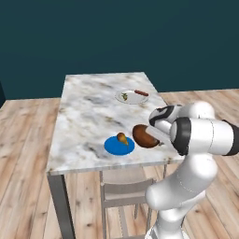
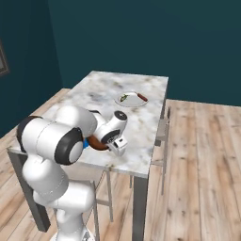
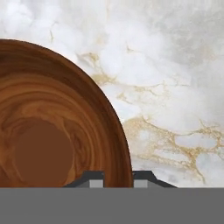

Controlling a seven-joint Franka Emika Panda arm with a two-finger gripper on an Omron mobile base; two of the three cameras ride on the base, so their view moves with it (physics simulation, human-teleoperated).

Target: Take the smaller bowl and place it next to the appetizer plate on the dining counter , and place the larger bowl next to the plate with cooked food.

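The smaller bowl (image 1: 144,136), glossy reddish-brown, is at the near right of the dining counter (image 1: 86,116), just right of the small blue appetizer plate (image 1: 118,146). It looks tilted, and I cannot tell whether it touches the marble. My gripper (image 3: 118,180) is shut on the bowl's rim (image 3: 124,144), one fingertip inside and one outside. The hand (image 1: 161,122) comes in from the right. The white plate with cooked food (image 1: 132,96) sits further back with a sausage on it. From the right base view the bowl (image 2: 96,142) is half hidden behind my arm.
A small brownish-yellow food item (image 1: 122,137) rests on the blue plate. A grey chair (image 1: 123,192) is tucked under the counter's near edge, and another chair (image 2: 163,129) stands at its right side. Wooden floor surrounds the counter.
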